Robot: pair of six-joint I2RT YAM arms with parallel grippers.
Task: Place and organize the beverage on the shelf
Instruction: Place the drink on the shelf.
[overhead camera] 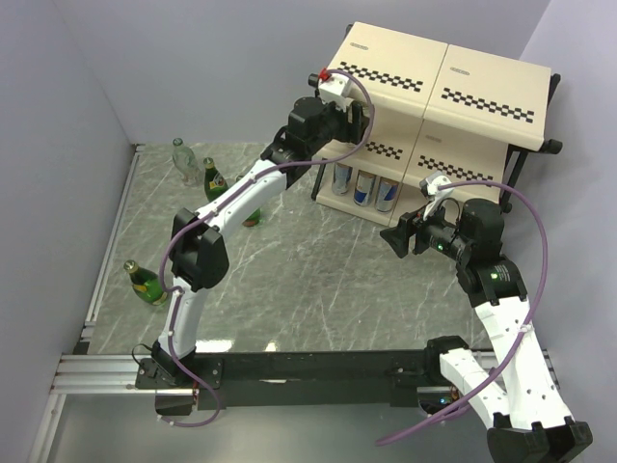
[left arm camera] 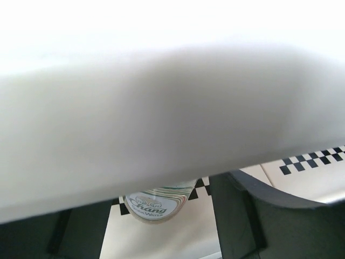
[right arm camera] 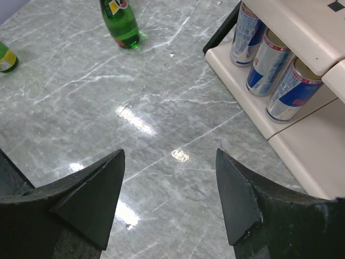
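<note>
The shelf stands at the back right, with three slim cans upright on its lowest board. My left gripper reaches in under the top board, whose blurred edge fills most of the left wrist view. There a clear bottle with a Chang label stands on a cream board between the left gripper fingers. Slivers of checkered strip show on both sides of it. The right gripper hangs open over bare floor in front of the shelf, holding nothing.
On the marble floor at the left stand a clear bottle and green bottles; another green one is partly behind the left arm. Grey walls close off the left and the back. A metal rail runs along the near edge.
</note>
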